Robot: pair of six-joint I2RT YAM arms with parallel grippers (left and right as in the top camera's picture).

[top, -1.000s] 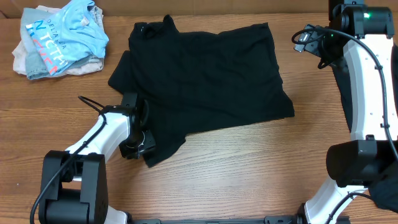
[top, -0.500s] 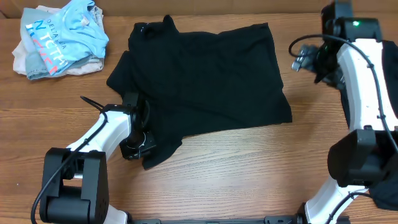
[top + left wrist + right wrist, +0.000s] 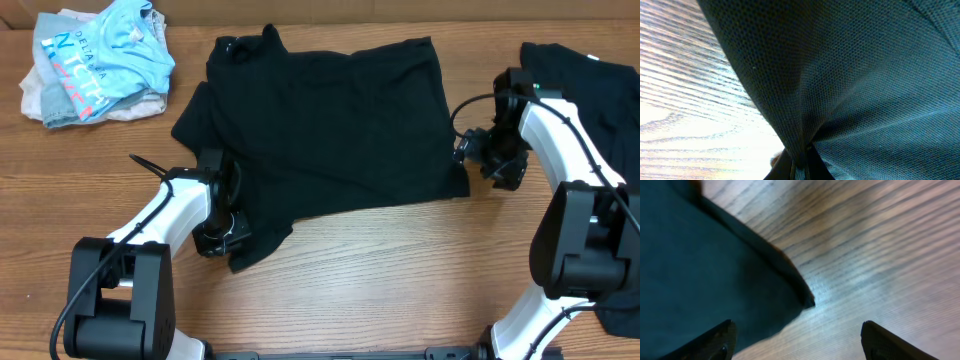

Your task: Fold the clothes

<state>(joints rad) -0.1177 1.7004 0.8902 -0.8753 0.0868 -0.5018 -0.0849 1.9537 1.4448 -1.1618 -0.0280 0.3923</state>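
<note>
A black shirt [image 3: 330, 120] lies spread flat across the middle of the wooden table [image 3: 400, 280]. My left gripper [image 3: 232, 232] is shut on its front left corner; in the left wrist view the dark fabric [image 3: 865, 75] is pinched between my fingers [image 3: 801, 167]. My right gripper [image 3: 470, 160] is open and low at the shirt's front right corner. In the right wrist view that corner [image 3: 807, 300] lies on the wood between my spread fingers [image 3: 800, 340].
A pile of light clothes with a blue shirt on top [image 3: 95, 60] sits at the far left. Another black garment [image 3: 590, 90] lies at the right edge of the table, behind my right arm.
My right arm has swung down from the far right to the shirt's front right corner. The black garment at the right now shows. The left gripper has stayed put.
</note>
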